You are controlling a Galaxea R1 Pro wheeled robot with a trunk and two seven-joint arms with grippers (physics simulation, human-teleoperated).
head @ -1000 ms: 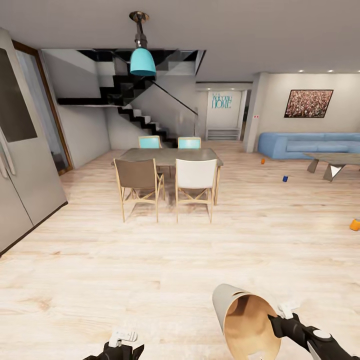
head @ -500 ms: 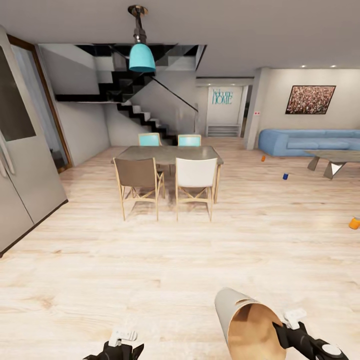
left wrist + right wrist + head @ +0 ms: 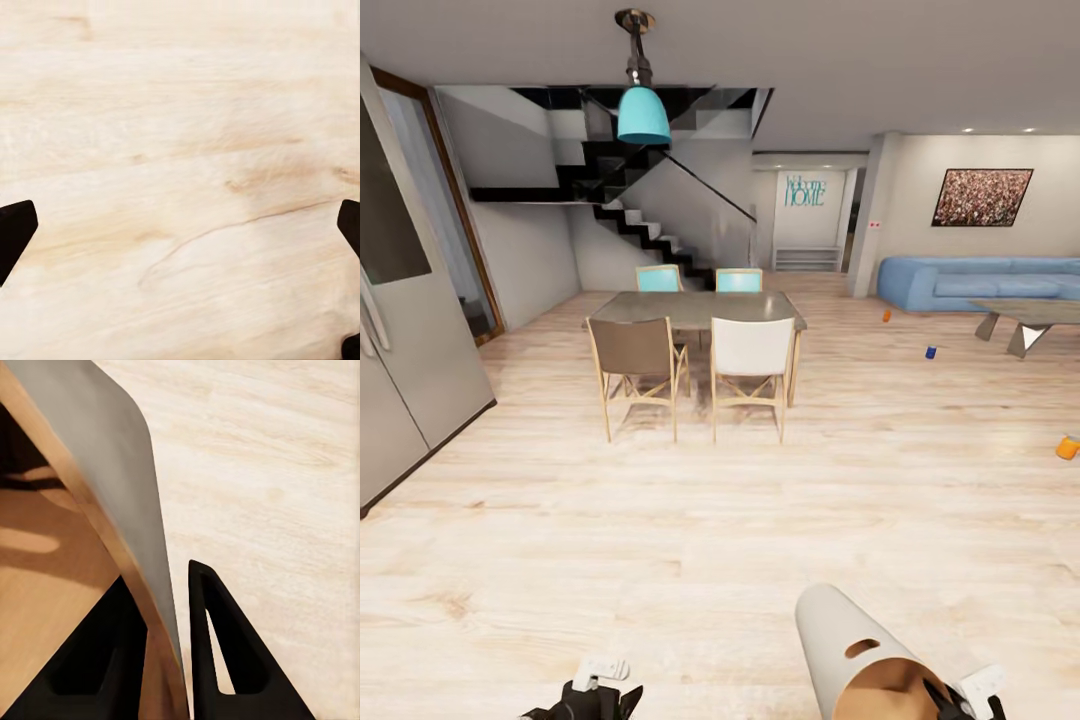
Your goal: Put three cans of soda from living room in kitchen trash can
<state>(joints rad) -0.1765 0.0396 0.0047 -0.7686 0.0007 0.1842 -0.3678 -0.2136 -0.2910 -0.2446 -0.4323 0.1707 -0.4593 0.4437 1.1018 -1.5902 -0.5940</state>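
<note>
The trash can (image 3: 838,640), light grey with a brown inside and an oval cut-out, hangs tilted at the bottom right of the head view. My right gripper (image 3: 952,698) is shut on its rim. In the right wrist view the two black fingers (image 3: 219,649) pinch the bin's thin wall (image 3: 112,472) between them. Far off on the living room floor lie an orange can (image 3: 886,316), a dark blue can (image 3: 930,352) and another orange can (image 3: 1067,448). My left gripper (image 3: 596,688) is low at the bottom left, open (image 3: 180,232) over bare wood floor.
A dining table (image 3: 695,310) with several chairs stands ahead in the middle. The blue sofa (image 3: 980,283) and the low grey-brown table (image 3: 1025,322) are at the far right. A grey refrigerator stands the left. Stairs rise behind the table.
The trash can and my right gripper have sunk toward the bottom edge of the head view, and the bin has tipped so its outer wall and cut-out show. The head view shifted slightly.
</note>
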